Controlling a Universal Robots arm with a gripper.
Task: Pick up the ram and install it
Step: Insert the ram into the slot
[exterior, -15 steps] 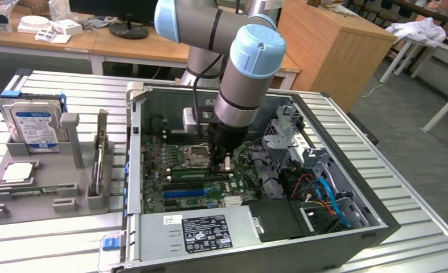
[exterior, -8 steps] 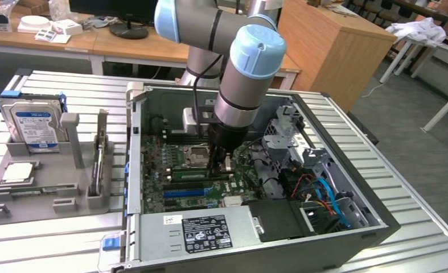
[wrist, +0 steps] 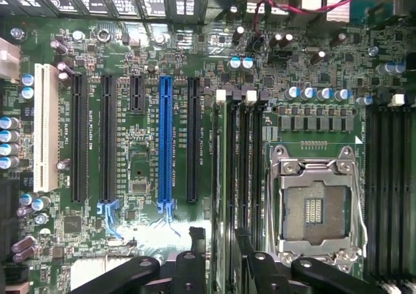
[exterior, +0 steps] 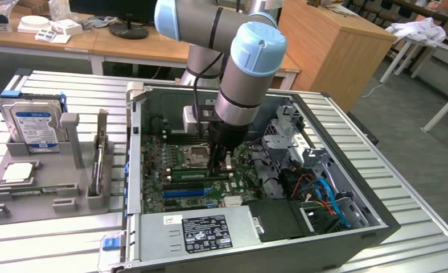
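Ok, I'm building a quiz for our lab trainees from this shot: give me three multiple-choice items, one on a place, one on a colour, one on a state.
1. Where is the gripper?
A above a keyboard
B inside the open computer case, above the motherboard
C inside a drawer

2. What colour is the long slot standing between black ones?
A red
B yellow
C blue

3. How does the hard drive sit?
A upright in the grey holder
B lying flat
C hanging from the gripper

Answers: 1 B, the arm reaches down into the case; 2 C, the wrist view shows it blue; 3 A, it stands on edge outside the case.
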